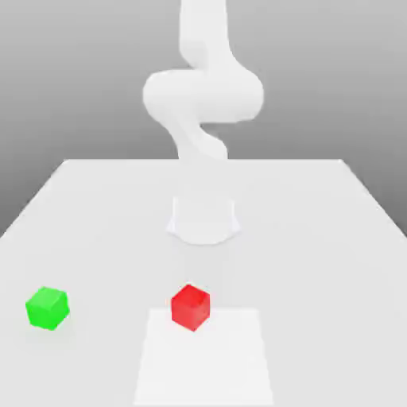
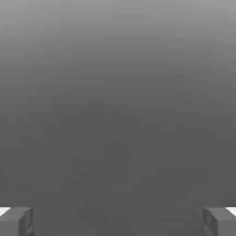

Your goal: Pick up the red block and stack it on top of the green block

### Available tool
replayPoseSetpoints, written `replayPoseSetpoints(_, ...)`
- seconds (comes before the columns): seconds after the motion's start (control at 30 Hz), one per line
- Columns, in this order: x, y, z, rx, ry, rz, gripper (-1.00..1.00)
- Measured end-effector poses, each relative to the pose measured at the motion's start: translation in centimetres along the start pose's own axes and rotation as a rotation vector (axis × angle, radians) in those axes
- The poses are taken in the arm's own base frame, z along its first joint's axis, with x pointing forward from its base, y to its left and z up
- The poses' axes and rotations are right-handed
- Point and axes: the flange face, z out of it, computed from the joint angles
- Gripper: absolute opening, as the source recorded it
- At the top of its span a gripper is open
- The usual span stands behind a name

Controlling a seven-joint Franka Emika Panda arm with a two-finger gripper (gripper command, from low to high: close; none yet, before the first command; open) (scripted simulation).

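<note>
Going from the exterior view's left, we first meet the small green cube [image 1: 48, 308] resting on the white table [image 1: 318, 238], then the small red cube [image 1: 191, 307] well apart from it toward the right, sitting at the edge of a paler square patch [image 1: 205, 358]. Our two-finger gripper [image 2: 118, 221] shows only in the hand view, its grey fingertips [image 2: 16, 221] spread wide with nothing between them. It faces blank grey, so neither cube lies before it; we judge the red cube lies below and away from it, calling for reorientation and descent. The red cube is upright, evenly sided, without a long axis.
</note>
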Motion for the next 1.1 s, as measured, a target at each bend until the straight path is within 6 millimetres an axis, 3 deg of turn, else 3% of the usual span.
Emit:
replayPoseSetpoints(0.13,-2.1,3.6,9.6,-0.118,-0.089,0.114,0.0)
replayPoseSetpoints(0.3,-6.8,9.9,19.4,-0.281,-0.181,0.252,0.0)
replayPoseSetpoints(0.4,-10.6,14.7,24.1,-0.393,-0.229,0.337,0.0)
replayPoseSetpoints(0.6,-19.8,25.8,31.6,-0.633,-0.302,0.498,0.0)
replayPoseSetpoints(0.77,-22.7,29.1,35.0,-0.661,-0.312,0.519,0.0)
replayPoseSetpoints(0.8,-23.1,29.5,35.5,-0.662,-0.312,0.519,-1.0)
replayPoseSetpoints(1.0,-23.3,29.7,35.7,-0.661,-0.311,0.52,-1.0)
replayPoseSetpoints(1.1,-22.6,28.9,34.8,-0.661,-0.311,0.519,-1.0)
